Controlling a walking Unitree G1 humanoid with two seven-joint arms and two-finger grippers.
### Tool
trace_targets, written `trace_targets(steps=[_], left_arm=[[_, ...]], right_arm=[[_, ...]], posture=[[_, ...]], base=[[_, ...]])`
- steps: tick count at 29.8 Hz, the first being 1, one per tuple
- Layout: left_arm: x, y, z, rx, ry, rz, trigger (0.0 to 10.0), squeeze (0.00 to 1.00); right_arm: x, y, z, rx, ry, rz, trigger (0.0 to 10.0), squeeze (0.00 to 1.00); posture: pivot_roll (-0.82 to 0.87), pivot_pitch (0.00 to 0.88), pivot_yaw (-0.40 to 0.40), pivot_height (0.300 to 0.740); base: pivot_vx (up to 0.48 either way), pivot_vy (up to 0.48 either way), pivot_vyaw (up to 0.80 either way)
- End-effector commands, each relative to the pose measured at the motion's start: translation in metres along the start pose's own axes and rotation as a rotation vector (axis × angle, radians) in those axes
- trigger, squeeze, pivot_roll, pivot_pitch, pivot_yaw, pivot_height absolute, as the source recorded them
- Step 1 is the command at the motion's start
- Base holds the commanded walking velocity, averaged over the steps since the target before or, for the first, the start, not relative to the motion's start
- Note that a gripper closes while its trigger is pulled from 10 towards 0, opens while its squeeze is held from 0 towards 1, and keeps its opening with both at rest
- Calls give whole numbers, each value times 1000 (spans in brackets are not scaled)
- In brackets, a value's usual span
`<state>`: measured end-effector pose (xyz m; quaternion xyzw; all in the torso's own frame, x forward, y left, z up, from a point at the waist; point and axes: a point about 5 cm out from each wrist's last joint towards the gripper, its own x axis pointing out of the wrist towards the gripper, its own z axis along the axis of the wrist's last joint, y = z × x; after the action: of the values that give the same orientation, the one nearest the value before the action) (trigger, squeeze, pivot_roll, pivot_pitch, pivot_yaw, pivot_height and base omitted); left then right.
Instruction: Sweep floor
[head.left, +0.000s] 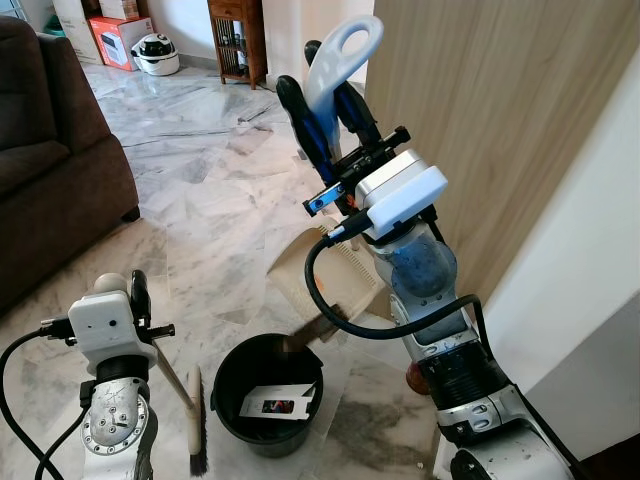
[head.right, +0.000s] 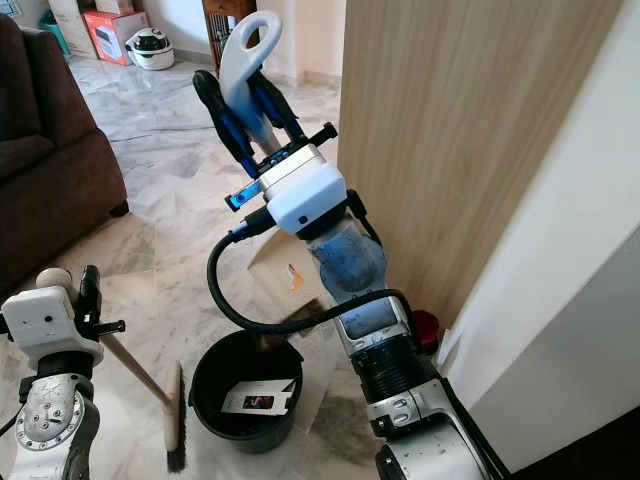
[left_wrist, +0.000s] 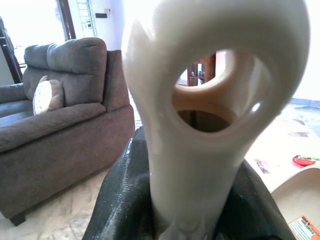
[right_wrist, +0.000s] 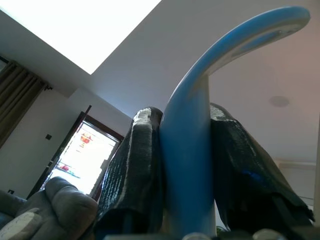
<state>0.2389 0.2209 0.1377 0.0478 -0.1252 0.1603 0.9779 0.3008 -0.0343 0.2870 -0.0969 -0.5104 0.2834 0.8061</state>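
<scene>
- The right gripper is raised high with its two black fingers clamped on the looped white plastic handle of a cream dustpan; the right wrist view shows the handle pinched between both pads.
- Below that gripper, the dustpan's tray hangs tilted, its lip just above the rim of a round black plastic bucket.
- Inside the bucket lies a small white card or wrapper, so some debris looks already tipped in.
- The left gripper is also high, left of the bucket, closed around the cream looped handle end of a hand brush, as the left wrist view shows.
- From that gripper the pale wooden brush stick runs down to the dark bristle head, which rests on the marble floor just beside the bucket.
- Judged from this, the sweeping is well along: the pan is being emptied.
- Left to do, probably: shake out the pan, check the floor near the brown sofa and wooden wall panel, and put the tools down.
</scene>
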Motion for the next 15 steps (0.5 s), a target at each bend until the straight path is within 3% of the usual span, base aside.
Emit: trace_targets(steps=[1,8,10,13,15], left_arm=[[3,2,12,-2,-52,0,10000,0],[3,2,11,-2,-51,0,10000,0],[3,2,11,-3,-51,0,10000,0],[3,2,11,-3,-49,2,10000,0],[3,1,10,-3,-49,2,10000,0]], right_arm=[[11,-3,15,-32,-88,8,10000,0],[11,-2,14,-25,-77,8,10000,0],[9,-3,10,-32,-43,-1,10000,0],[1,-8,-10,-58,101,-18,10000,0],[0,-10,-13,-60,121,-28,10000,0]], posture=[[133,15,40,740],[133,14,38,740],[134,15,37,740],[132,14,36,740],[132,14,35,740]], base=[[0,0,0],[0,0,0],[0,0,0],[0,0,0],[0,0,0]])
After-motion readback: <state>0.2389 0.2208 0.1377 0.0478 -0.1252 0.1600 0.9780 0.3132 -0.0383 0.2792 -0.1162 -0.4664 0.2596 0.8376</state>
